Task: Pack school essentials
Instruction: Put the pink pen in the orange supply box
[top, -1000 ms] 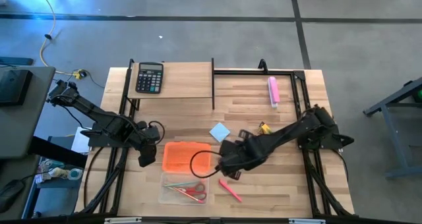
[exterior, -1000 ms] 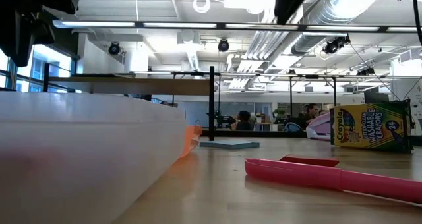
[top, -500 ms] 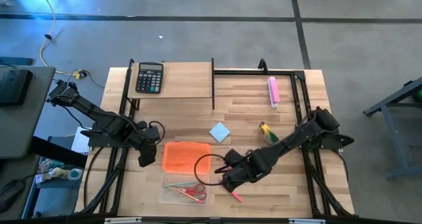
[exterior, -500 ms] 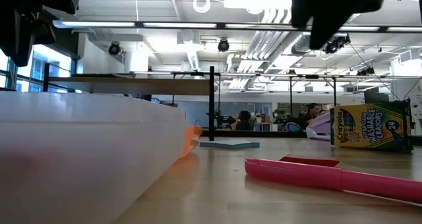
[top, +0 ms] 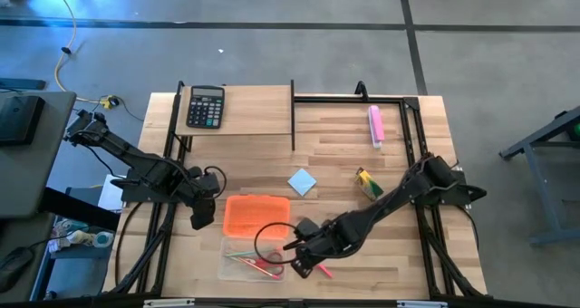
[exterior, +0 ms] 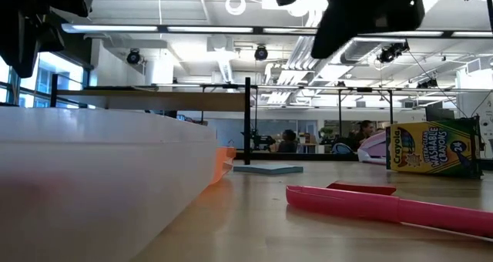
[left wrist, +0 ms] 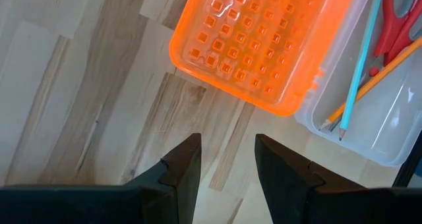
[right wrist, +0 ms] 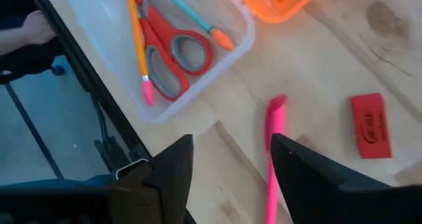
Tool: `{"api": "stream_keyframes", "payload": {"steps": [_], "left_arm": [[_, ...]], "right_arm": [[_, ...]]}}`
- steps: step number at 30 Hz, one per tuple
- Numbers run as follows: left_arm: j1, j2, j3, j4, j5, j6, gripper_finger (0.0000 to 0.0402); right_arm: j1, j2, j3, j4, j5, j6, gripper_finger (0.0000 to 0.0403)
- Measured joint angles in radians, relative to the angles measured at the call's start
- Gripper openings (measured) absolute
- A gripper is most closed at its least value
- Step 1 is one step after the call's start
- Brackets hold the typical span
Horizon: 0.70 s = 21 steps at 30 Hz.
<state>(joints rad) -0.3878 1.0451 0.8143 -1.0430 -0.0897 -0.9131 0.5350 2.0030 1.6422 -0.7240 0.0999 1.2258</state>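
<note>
Over on the left, the left gripper (top: 200,219) hangs beside the orange lid (top: 256,215), its 2 fingers (left wrist: 183,170) set narrow with bare wood showing between them and nothing held; it looks parked clear of the work. That lid lies flat on the table (top: 344,145), hinged open off the clear case (top: 237,264), which I read as keeping the tray open for loading. Inside the tray sit the red-handled scissors (right wrist: 168,46) with 2 pencils (left wrist: 356,85), lying lengthwise along the tray.

Moving right, the right gripper (top: 298,256) is well above the case's near corner, fingers about half open and empty, with the pink pen (right wrist: 273,155) lying on the wood between them. My guess: it is lining up along the pen to pick it next. The red eraser (right wrist: 368,126) waits just beside the pen. Farther back, the blue notepad (top: 303,182) and the crayon box (top: 368,183) are unpacked, so I'd call this about halfway.
</note>
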Motion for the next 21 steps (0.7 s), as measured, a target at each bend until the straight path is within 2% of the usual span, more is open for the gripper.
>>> {"api": "stream_keyframes", "payload": {"steps": [6,10,21], "left_arm": [[0.000,0.000,0.000,0.001,0.000,0.000,0.0131],[0.000,0.000,0.000,0.002,0.000,0.000,0.0131],[0.000,0.000,0.000,0.002,0.000,-0.003,0.0131]], "right_arm": [[0.005,0.068,0.092,-0.068,0.001,-0.043,0.0174],[0.004,0.105,0.094,-0.135,-0.008,-0.020,0.0167],[0.011,0.191,0.094,-0.140,-0.041,0.009,0.0167]]}}
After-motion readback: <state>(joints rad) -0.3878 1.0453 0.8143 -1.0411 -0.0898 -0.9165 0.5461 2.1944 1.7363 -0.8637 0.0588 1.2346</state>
